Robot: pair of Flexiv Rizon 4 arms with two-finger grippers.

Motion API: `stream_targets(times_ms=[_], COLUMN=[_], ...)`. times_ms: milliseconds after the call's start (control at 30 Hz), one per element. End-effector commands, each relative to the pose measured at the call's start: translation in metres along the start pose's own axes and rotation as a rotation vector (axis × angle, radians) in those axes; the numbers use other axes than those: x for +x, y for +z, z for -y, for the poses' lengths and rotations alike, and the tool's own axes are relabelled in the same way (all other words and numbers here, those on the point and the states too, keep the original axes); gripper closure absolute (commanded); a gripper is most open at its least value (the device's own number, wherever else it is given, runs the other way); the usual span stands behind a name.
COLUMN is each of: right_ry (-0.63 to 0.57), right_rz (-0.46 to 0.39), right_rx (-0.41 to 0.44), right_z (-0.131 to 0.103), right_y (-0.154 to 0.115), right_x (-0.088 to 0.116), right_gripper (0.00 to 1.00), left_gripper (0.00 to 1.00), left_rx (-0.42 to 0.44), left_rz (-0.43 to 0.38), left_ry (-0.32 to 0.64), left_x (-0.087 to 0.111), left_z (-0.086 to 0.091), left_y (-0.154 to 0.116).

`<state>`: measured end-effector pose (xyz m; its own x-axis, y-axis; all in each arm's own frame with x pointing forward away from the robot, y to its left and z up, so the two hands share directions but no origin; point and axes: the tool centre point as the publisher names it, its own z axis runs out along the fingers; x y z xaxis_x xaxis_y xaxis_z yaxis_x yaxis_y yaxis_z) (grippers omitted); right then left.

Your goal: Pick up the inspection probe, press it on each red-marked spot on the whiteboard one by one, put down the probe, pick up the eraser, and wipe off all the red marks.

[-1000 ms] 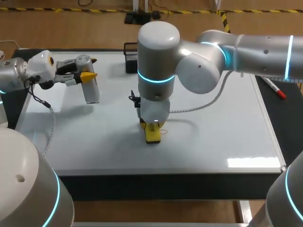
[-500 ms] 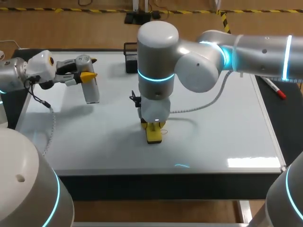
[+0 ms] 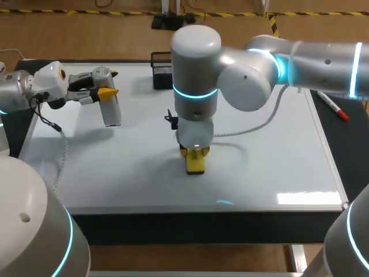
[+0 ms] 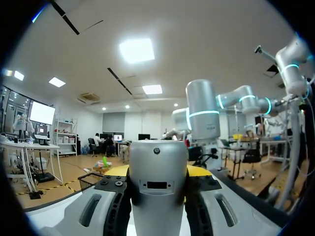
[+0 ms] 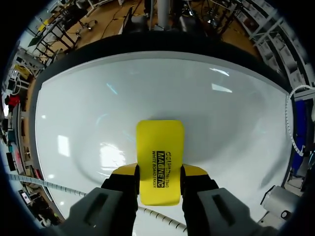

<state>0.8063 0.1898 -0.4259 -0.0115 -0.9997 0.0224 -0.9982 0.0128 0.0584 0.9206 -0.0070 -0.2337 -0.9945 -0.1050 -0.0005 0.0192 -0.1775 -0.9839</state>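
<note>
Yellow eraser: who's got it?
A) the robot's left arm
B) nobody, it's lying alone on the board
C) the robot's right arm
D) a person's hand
C: the right arm's jaws squeeze the yellow eraser from both sides, down on the whiteboard; the left arm's jaws hold the probe instead.

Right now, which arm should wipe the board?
Right. The right end effector grips the eraser flat on the whiteboard; the left end effector holds the probe in the air.
</note>
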Motion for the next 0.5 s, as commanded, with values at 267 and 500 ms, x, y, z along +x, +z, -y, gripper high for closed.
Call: stream_targets(times_ms=[267,500], right_ry=[0.062,0.078], right_rz=[0.008,0.008], right_rx=[0.015,0.019], right_z=[-0.002,-0.003], right_y=[0.003,-0.001], right_x=[0.046,0.055], right_gripper=[1.0,1.0], left_gripper=[1.0,1.0], left_rx=[0.0,0.0], left_rz=[-0.001,-0.001], left_ry=[0.001,0.001], left_x=[0.0,0.0], left_z=[0.001,0.001], left_y=[0.0,0.0])
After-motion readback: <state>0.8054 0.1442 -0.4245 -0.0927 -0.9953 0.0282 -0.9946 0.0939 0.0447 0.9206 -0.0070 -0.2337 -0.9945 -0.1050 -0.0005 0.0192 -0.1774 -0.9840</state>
